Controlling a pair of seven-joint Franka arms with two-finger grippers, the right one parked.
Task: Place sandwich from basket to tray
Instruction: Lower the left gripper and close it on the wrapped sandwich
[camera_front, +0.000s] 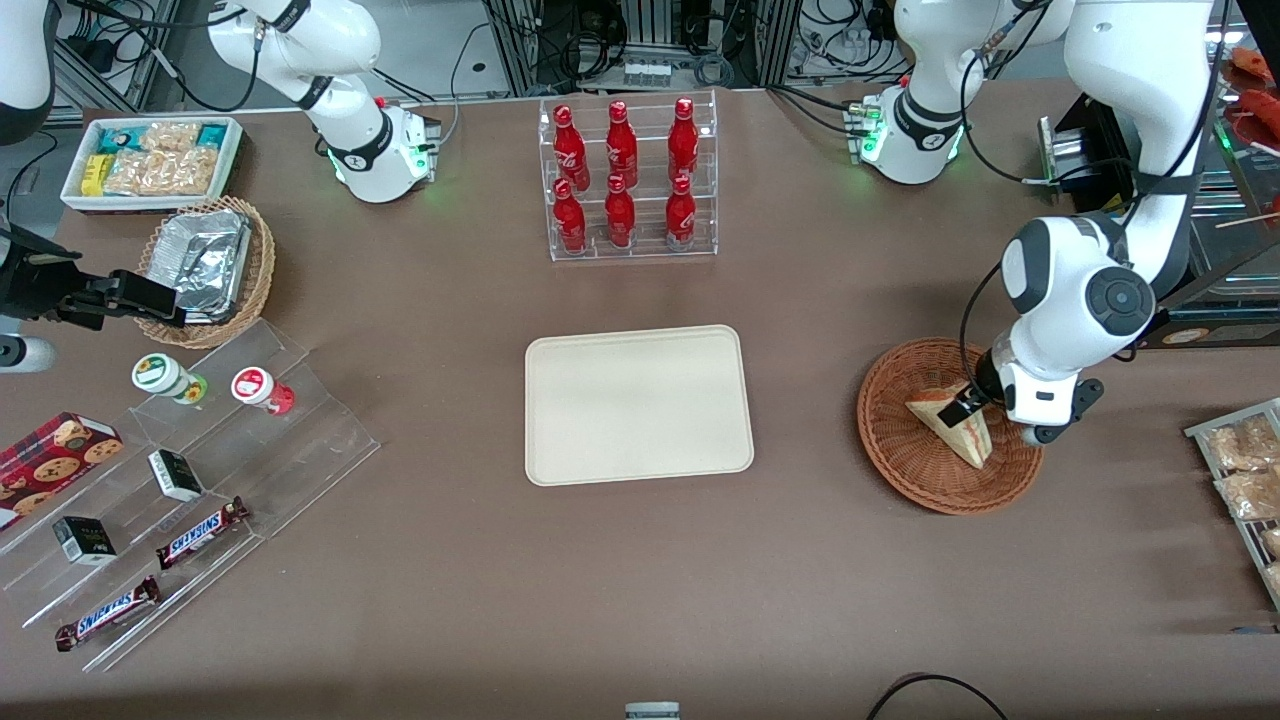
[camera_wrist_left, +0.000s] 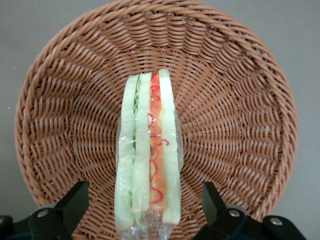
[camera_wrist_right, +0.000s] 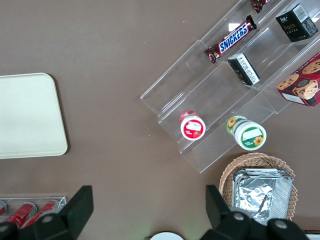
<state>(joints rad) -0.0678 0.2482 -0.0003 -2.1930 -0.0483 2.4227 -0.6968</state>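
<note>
So we've got the hand above the basket, near the working arm's end of the bench, fingers spread wide above the sandwich, not touching. Sandwich stands on edge. The tray sits mid-bench.

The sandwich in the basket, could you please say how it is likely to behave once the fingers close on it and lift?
The sandwich looks soft, so it would probably squash under a firm squeeze. Its clear glossy wrap may be slippery. It stands on edge in the basket, so a nudge could tip it. The open gripper is above it, fingers apart from it.
</note>
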